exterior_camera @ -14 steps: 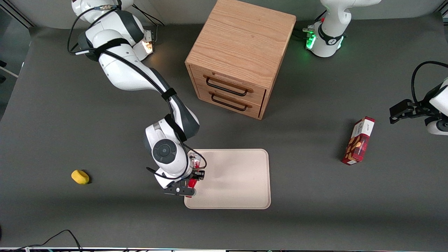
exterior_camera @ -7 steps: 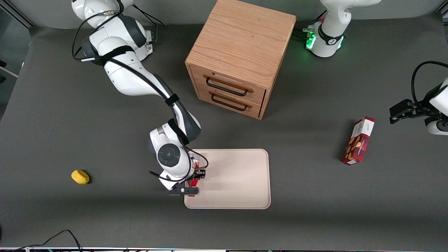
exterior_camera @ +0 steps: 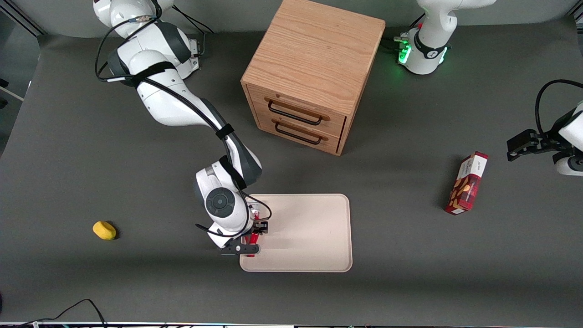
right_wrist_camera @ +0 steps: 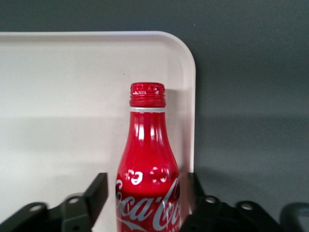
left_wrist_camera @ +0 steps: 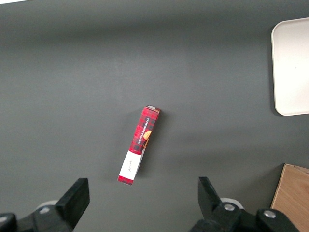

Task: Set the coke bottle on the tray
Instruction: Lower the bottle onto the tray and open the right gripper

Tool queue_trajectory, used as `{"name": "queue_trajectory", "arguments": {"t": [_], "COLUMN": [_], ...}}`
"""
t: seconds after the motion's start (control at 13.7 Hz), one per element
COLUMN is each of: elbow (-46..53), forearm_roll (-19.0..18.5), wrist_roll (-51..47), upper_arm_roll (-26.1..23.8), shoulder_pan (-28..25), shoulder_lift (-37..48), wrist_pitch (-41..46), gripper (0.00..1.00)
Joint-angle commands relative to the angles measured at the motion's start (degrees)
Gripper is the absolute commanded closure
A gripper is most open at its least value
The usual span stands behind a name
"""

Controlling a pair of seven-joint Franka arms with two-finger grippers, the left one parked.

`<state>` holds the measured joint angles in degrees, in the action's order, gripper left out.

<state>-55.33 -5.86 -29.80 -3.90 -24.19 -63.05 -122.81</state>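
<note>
The right arm's gripper (exterior_camera: 251, 239) hangs over the working-arm end of the large flat beige tray with rounded corners and a low rim (exterior_camera: 309, 237), near the corner nearest the front camera. In the wrist view its dark fingers (right_wrist_camera: 99, 193) flank the small slim red coke bottle with white script logo (right_wrist_camera: 149, 169), but a visible gap shows on each side of the bottle's body, so the grip looks released, or nearly so, rather than clenched. The bottle lies within the tray's rim, close to that edge, its cap (right_wrist_camera: 147, 94) pointing across the tray. Compared with a second ago, the wrist has crept slightly toward the tray and has almost stopped, which suggests the carry is over and the placing is in hand. Judging from this, the task seems nearly complete, with only a clean retreat left. A red rectangular snack box (exterior_camera: 467, 184) lies toward the parked arm's end of the bench.
</note>
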Motion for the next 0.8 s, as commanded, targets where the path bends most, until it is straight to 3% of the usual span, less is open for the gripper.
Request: {"name": "queue_trajectory", "arguments": {"t": [0.0,0.58,0.73], "elbow": [1.63,1.54,1.63], "forearm_roll": [-0.47,-0.38,-0.03], "wrist_roll": [1.15,0.71,0.10], "upper_arm_roll": [0.47,0.47,0.38], "shoulder_pan": [-0.33,-0.24,-0.59], "shoulder_lift": [-0.67,0.90,3.27], "wrist_pitch": [-0.06,0.82,6.06], "gripper": [0.00,0.00,0.00]}}
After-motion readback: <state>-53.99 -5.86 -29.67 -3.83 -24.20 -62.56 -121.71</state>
